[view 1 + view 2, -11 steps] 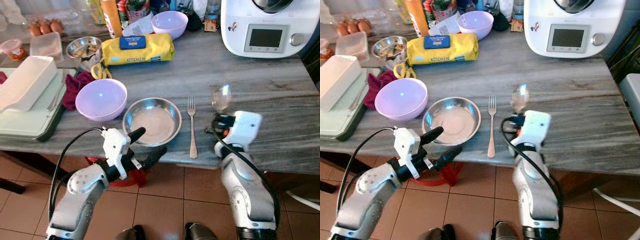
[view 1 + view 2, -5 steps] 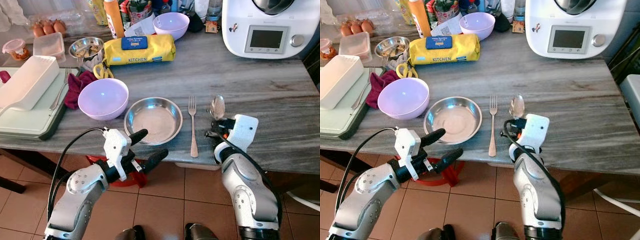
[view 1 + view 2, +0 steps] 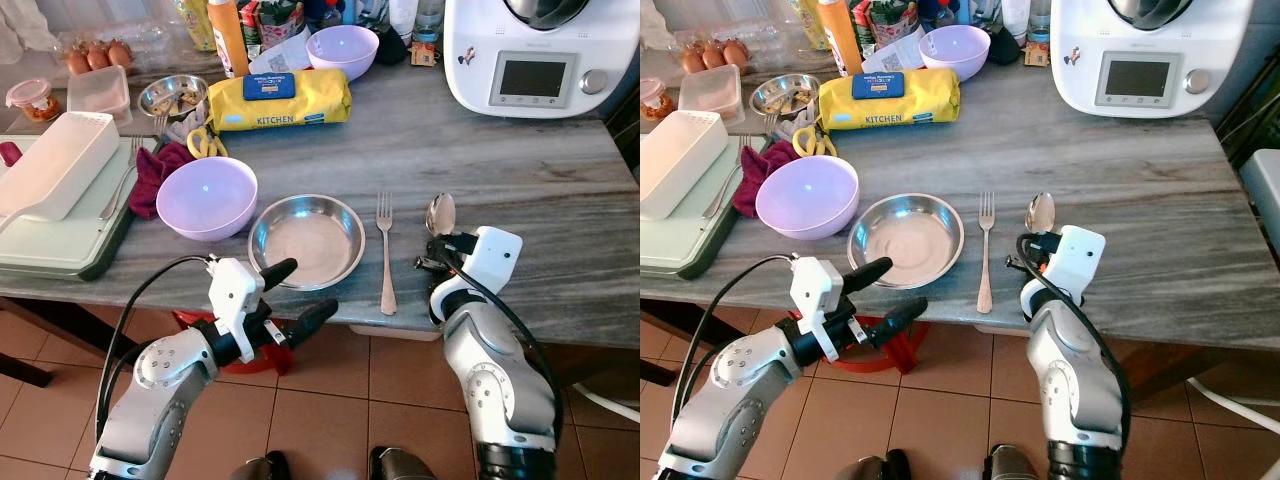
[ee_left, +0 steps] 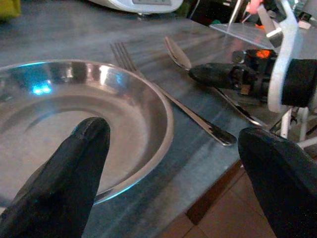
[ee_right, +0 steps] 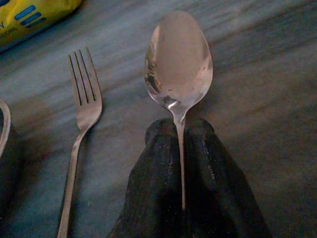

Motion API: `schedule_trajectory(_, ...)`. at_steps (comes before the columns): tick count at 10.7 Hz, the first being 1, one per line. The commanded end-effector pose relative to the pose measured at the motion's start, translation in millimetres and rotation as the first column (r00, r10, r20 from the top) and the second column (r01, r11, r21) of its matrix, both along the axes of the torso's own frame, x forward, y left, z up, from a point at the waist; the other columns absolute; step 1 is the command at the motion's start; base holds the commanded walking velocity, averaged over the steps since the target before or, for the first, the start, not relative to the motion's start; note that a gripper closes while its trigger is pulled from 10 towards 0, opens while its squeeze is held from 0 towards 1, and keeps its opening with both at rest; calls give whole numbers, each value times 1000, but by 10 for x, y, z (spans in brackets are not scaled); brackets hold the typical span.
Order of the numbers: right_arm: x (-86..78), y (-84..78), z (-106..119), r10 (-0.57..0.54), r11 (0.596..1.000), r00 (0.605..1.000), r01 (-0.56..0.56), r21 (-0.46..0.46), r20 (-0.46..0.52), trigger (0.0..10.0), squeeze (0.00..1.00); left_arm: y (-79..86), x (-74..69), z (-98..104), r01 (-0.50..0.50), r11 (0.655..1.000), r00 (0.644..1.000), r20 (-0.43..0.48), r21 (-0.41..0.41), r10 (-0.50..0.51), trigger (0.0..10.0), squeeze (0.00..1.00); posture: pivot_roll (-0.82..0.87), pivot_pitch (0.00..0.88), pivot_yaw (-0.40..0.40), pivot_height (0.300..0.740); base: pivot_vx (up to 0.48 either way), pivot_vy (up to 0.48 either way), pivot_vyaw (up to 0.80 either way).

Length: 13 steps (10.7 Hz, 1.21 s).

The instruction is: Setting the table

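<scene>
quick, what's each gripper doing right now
Left gripper: open, holding nothing, at the table edge by the steel plate.
Right gripper: shut on the spoon beside the fork.

steel plate (image 3: pixel 306 241) near table (image 3: pixel 560 190) front edge; fork (image 3: pixel 384 250) right of it; spoon (image 3: pixel 439 214) right of fork.

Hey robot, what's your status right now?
Right gripper shut on spoon, beside fork. Left gripper open near steel plate. Nothing blocking.
</scene>
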State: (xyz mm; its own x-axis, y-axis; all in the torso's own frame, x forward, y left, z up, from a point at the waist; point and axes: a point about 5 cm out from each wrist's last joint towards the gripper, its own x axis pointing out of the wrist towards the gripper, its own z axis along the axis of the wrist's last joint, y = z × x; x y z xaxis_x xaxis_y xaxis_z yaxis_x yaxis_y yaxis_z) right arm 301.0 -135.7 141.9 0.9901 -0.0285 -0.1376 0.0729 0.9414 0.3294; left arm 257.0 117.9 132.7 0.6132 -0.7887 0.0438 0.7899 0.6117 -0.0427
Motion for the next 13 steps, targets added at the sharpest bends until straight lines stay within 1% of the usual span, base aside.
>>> schedule_trajectory(1,-16,84,-93,1,999,999,1,43,-40,10000,0,-2,-32,6,25,1000,1000,-2,9,-25,10000,0,-152,191,84,740,0,0,0)
schedule_trajectory(5,87,125,-119,-3,998,998,7,66,-56,10000,0,-18,-45,6,31,999,999,-5,7,-31,10000,0,-148,193,86,740,0,0,0)
schedule_trajectory(7,77,147,-178,11,998,996,-5,58,-92,10000,0,-24,-41,7,30,1000,1000,-6,4,-30,10000,0,-148,193,86,740,0,0,0)
schedule_trajectory(8,60,152,-232,20,999,992,-15,40,-122,10000,0,-30,-47,2,30,1000,1000,-8,3,-30,10000,0,-148,195,84,740,0,0,0)
schedule_trajectory(11,50,146,-278,44,999,987,-41,22,-152,10000,0,-43,-43,-30,31,1000,999,-14,2,-31,10000,0,-150,195,84,740,0,0,0)
schedule_trajectory(13,53,146,-290,43,999,986,-40,19,-161,10000,0,-40,-42,-43,29,1000,999,-14,5,-28,10000,0,-150,191,82,740,0,0,0)
